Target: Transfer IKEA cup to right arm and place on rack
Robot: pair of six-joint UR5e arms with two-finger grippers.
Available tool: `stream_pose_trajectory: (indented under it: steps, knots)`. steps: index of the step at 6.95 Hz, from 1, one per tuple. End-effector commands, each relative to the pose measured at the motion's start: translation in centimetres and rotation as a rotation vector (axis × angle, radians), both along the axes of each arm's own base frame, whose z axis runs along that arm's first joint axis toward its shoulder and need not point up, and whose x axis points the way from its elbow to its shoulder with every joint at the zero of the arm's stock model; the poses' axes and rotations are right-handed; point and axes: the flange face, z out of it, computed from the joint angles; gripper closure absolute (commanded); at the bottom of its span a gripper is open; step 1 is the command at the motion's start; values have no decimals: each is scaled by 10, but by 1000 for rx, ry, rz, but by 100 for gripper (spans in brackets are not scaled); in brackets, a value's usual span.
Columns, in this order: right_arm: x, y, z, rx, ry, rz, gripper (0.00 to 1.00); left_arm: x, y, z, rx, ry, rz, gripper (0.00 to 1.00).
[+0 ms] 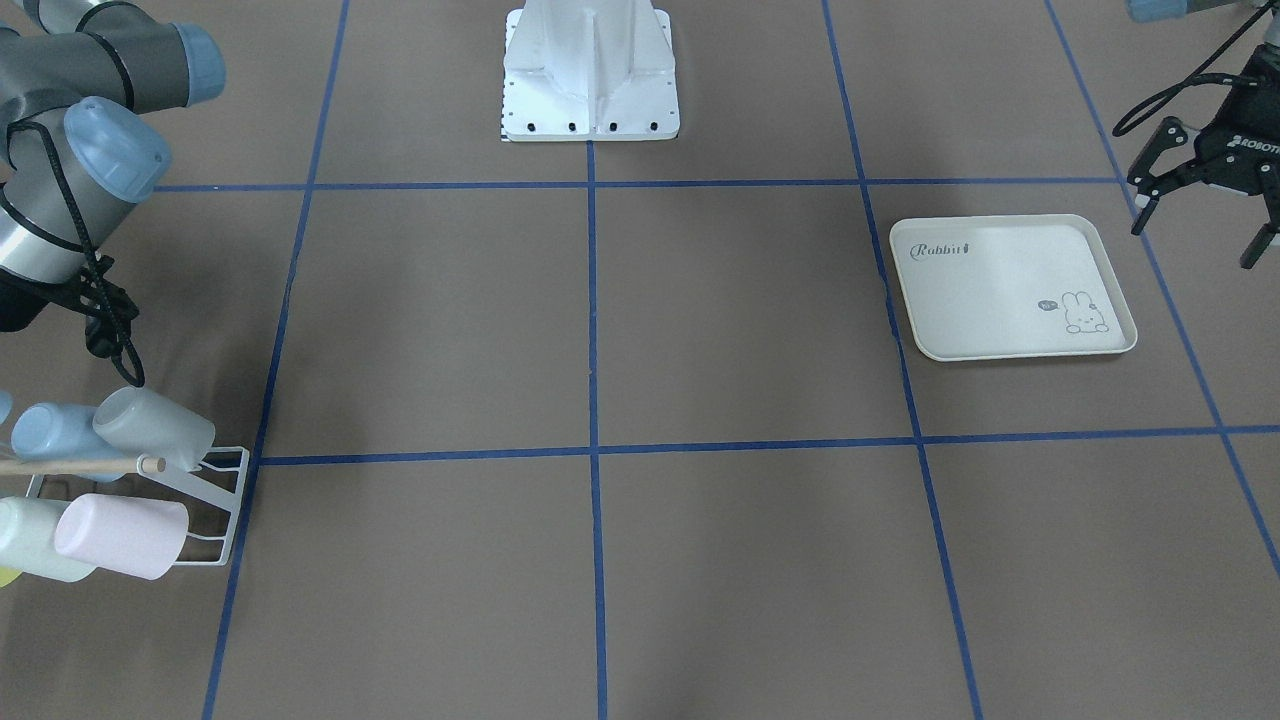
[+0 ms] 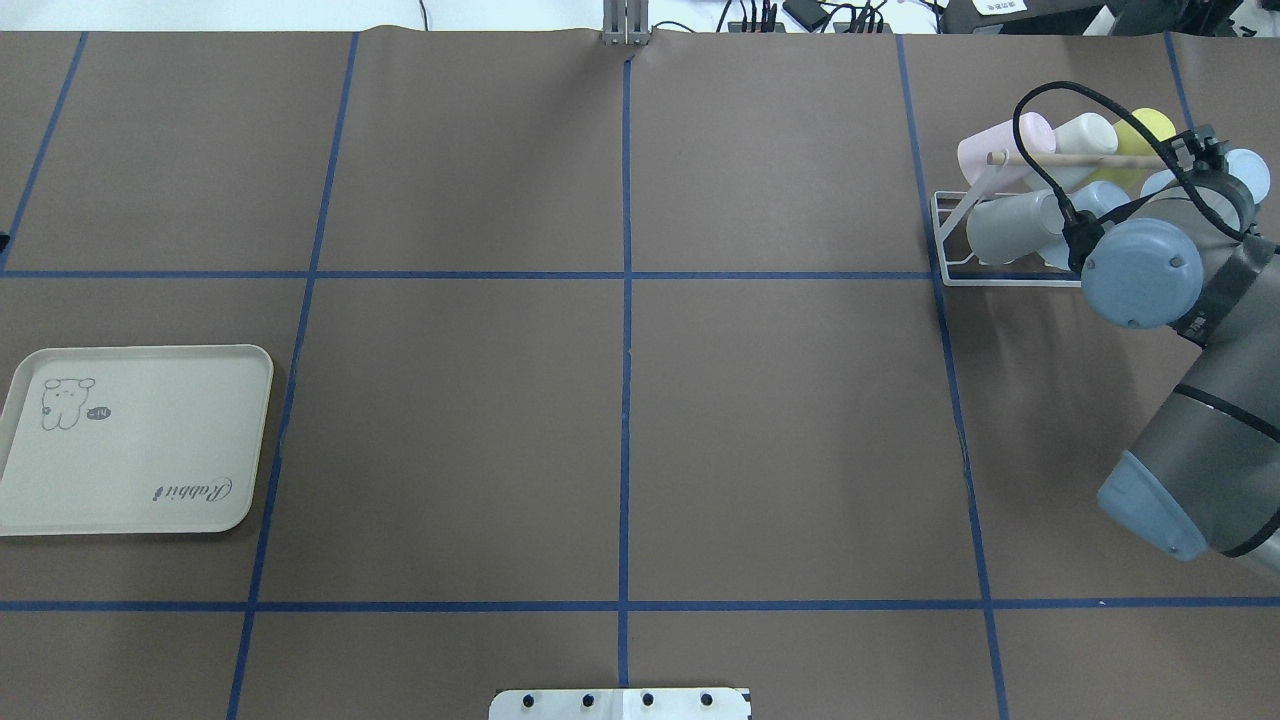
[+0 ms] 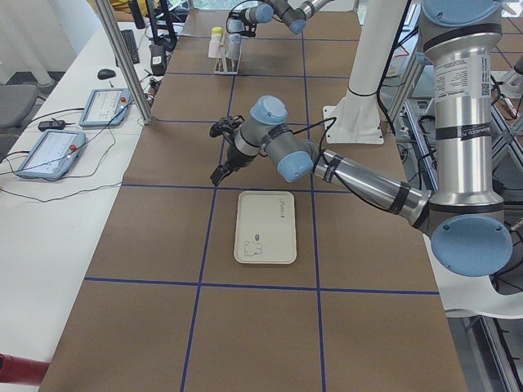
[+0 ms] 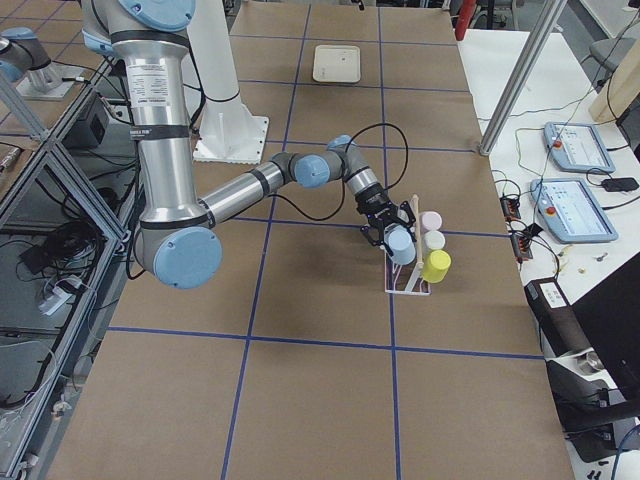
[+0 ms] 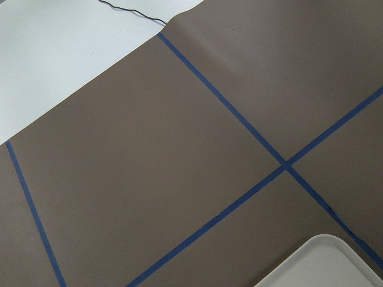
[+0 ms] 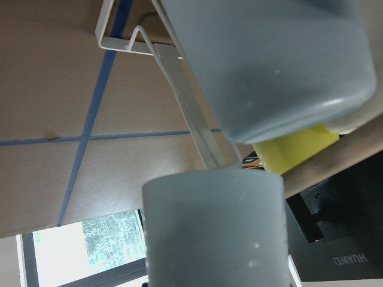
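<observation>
One blue cup [image 4: 402, 248] on rack [image 1: 205, 493], right pincer [image 4: 385, 232] at it, grip cannot tell; left pincer [image 1: 1195, 245] spread near tray [image 1: 1000, 290].

Left gripper [image 1: 1200, 222] hangs at frame edge, jaws spread wide, fingertips pointing down at the table [image 1: 600, 330]. Cream rabbit-print tray [image 1: 1000, 300] lies flat just beside it on the table-centre side, apart from both fingertips. White robot base [image 1: 590, 70] is well apart from it. Rack [image 1: 225, 500] sits at the far end of the table from this gripper, below the right arm [image 1: 90, 150]. It carries a grey cup [image 1: 155, 428], blue cup [image 1: 50, 435], pink cup [image 1: 120, 535] and pale green cup [image 1: 25, 540], all tilted, with a wooden dowel [image 1: 80, 465] running between the two rows.
</observation>
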Motion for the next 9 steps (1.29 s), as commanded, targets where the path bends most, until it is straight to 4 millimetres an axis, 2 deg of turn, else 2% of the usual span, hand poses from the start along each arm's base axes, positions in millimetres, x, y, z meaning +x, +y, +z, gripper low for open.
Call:
stream_pose_trajectory:
  steps: [1, 3, 5, 9]
  knots:
    - [-4, 0, 6, -10, 10, -5, 93, 1, -1, 1, -4, 2, -2, 0]
    - [-7, -2, 14, -9, 36, -8, 90, 2, -1, -1, -12, 14, -10, 0]
    - [-15, -1, 10, -4, 32, -19, 88, 2, -2, 0, -12, 14, -10, 0]
    - [-26, 1, 20, -18, 55, -44, 82, 2, -2, 1, -14, 13, -10, 0]
